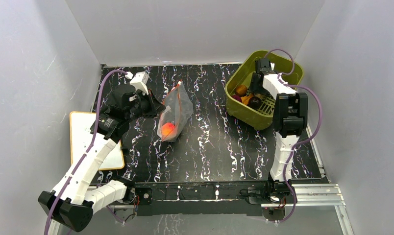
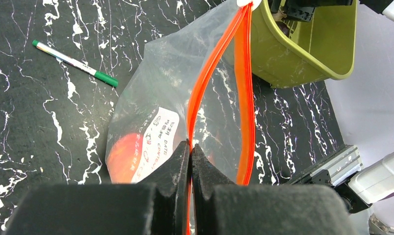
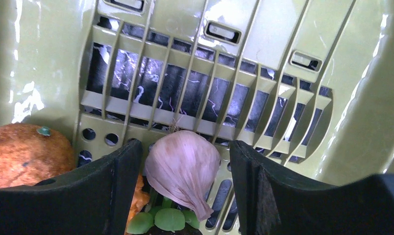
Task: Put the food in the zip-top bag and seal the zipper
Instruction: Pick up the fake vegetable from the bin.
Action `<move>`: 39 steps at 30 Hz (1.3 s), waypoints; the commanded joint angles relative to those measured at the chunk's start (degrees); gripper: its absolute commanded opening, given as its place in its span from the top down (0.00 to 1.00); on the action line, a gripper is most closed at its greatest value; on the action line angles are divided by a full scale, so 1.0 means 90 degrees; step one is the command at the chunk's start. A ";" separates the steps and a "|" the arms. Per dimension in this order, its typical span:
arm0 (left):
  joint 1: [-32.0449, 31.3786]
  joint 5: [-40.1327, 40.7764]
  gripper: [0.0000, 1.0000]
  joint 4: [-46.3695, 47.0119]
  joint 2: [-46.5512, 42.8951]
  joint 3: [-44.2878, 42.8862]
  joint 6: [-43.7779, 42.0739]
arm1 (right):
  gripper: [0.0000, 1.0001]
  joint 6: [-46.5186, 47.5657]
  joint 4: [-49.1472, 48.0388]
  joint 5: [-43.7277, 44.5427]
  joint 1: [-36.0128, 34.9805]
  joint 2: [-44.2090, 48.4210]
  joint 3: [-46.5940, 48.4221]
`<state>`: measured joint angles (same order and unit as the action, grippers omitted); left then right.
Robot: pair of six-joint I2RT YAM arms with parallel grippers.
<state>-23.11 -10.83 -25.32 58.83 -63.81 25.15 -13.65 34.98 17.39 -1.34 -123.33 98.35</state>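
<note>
Where the black, white-veined tabletop (image 1: 209,156) meets pale grey walls (image 1: 28,73), my left jaws pinch the zipper (image 2: 210,73) of the zip-top bag (image 1: 178,110) mid-tabletop, peach (image 1: 167,129) inside; my right jaws gape wide around beige food (image 3: 183,166) in the green basket (image 1: 241,113)

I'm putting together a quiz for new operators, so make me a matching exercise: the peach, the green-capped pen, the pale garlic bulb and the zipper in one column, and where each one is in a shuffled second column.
Things
1. peach
2. pen
3. garlic bulb
4. zipper

Places
A. in the basket, between the fingers of the open right gripper
B. pinched in the shut left gripper
C. inside the zip-top bag
D. lying on the table, apart from the bag

Pairs: 1-C, 2-D, 3-A, 4-B
</note>
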 commanded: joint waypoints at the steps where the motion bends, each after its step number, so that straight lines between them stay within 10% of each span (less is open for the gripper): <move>1: -0.0010 0.0061 1.00 -0.0092 -0.0229 -0.0078 0.0018 | 0.36 -0.0247 -0.0117 -0.0092 0.0075 0.0349 -0.0024; 7: -0.0010 0.0080 1.00 -0.0084 -0.0188 -0.0145 -0.0007 | 0.59 -0.0272 -0.0107 -0.0174 0.0101 0.0431 0.0057; 39: -0.0009 0.0086 1.00 0.0254 -0.0091 -0.0138 0.0378 | 0.62 -0.1362 0.1284 -0.2284 -0.0593 0.3166 0.0313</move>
<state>-23.11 -8.95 -25.74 58.46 -63.86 26.70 -21.47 46.65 2.11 -2.26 -99.79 101.56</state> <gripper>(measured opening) 0.010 0.457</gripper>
